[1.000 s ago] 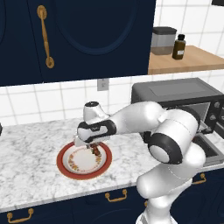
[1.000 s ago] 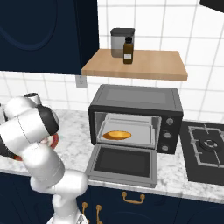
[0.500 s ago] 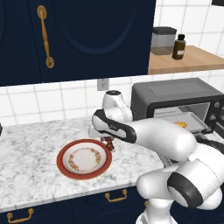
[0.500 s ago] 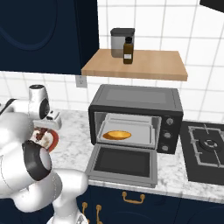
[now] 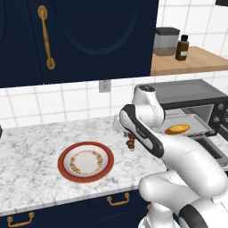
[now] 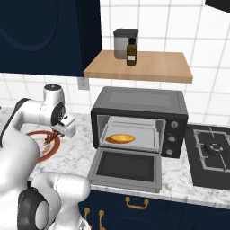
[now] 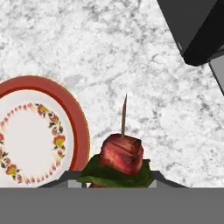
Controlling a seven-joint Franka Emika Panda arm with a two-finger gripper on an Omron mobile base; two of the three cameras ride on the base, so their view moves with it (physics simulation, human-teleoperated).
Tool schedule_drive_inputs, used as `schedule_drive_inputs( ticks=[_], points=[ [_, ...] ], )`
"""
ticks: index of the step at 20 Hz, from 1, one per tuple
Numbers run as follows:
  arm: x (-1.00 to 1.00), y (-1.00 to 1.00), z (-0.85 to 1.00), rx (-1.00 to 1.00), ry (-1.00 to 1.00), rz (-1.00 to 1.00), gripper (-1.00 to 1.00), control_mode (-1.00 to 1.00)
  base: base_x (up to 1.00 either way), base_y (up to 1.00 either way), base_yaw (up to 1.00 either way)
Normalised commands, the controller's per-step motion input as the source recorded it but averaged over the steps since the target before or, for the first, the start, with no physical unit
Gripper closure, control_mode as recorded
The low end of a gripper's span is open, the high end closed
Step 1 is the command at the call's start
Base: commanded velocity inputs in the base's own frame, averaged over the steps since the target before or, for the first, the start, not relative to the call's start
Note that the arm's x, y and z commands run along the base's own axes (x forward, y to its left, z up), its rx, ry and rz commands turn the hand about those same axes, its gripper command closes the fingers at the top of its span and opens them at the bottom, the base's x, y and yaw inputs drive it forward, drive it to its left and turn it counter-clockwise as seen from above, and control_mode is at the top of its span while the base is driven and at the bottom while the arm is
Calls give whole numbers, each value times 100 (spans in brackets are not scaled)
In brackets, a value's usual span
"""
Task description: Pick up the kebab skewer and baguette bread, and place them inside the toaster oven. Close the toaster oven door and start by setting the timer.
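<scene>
- Presently I see the gripper [image 5: 130, 139] hanging above the marble counter [image 5: 31, 156], between the plate [image 5: 85, 161] and the toaster oven [image 5: 187, 95], with its fingers pinching the kebab skewer [image 5: 130, 143].
- From the left base view the skewer hangs below the hand as a small dark red cluster, clear of the counter surface.
- From the hand view the kebab skewer [image 7: 122, 154] sits between the finger tips: a red chunk over a green piece, with the thin bare stick pointing away from the camera.
- The red-rimmed plate [image 7: 78, 118] lies just beside the skewer in the hand view, bare of food, with a floral ring on its white centre.
- From the right base view the gripper [image 6: 57, 133] is left of the toaster oven [image 6: 139, 101], above the near edge of the plate [image 6: 50, 150]; I can just make out the skewer itself there.
- The toaster oven door [image 6: 126, 167] is dropped fully open and lies flat, glass facing up.
- The baguette bread [image 6: 120, 138] rests on the tray [image 6: 150, 141] inside the oven cavity; it shows also in the left base view [image 5: 177, 129].
- Knobs [image 6: 173, 132] run down the oven's right front panel.
- A wooden shelf [image 6: 152, 67] above the oven carries a grey canister [image 6: 122, 42] and a dark bottle [image 6: 131, 52], touching or nearly so.
- A stove burner [image 6: 214, 148] sits to the right of the oven.
</scene>
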Motion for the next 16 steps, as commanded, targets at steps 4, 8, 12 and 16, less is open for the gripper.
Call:
schedule_drive_inputs(
  ticks=[4, 8, 12, 16],
  points=[
    [-18, -92, 53, 8, 0, -43, 100, -100, 0, 0, 0],
    [-16, -100, 36, 10, 0, -44, 100, -100, 0, 0, 0],
    [-11, -100, 25, 12, 0, -43, 100, -100, 0, 0, 0],
    [0, -100, 10, 12, 0, -42, 100, -100, 0, 0, 0]
  ],
)
